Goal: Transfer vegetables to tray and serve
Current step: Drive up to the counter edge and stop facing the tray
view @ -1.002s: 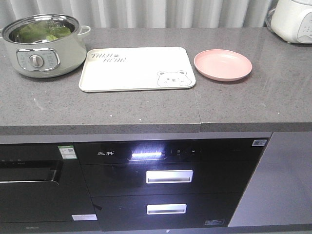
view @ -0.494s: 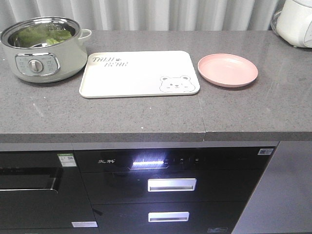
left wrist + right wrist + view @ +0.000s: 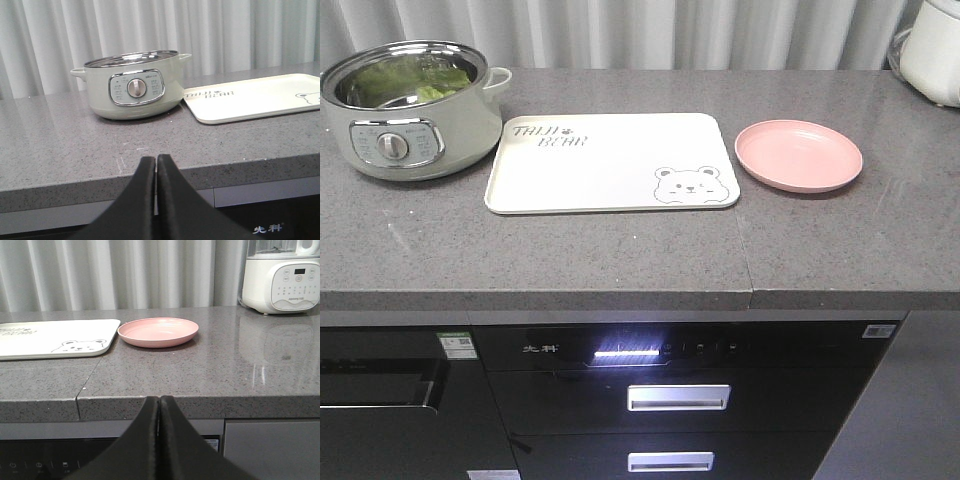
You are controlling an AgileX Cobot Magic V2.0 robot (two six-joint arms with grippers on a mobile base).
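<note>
The lettuce (image 3: 425, 85) lies deep in the pot (image 3: 410, 140), just left of the tray (image 3: 610, 165). I reckon its tall rim could snag my left jaws, or a thin leaf could slip out short of the tray. Left jaws and right jaws are both pressed together, empty, in front of the bench (image 3: 620, 250). Right of the tray sits a pink plate (image 3: 798, 155), and farther right a white appliance (image 3: 282, 277).

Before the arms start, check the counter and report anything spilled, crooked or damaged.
Nothing stands out. The pot sits upright with the lettuce inside, the tray lies flat beside it, and the pink plate is empty. No spills show on the counter.
</note>
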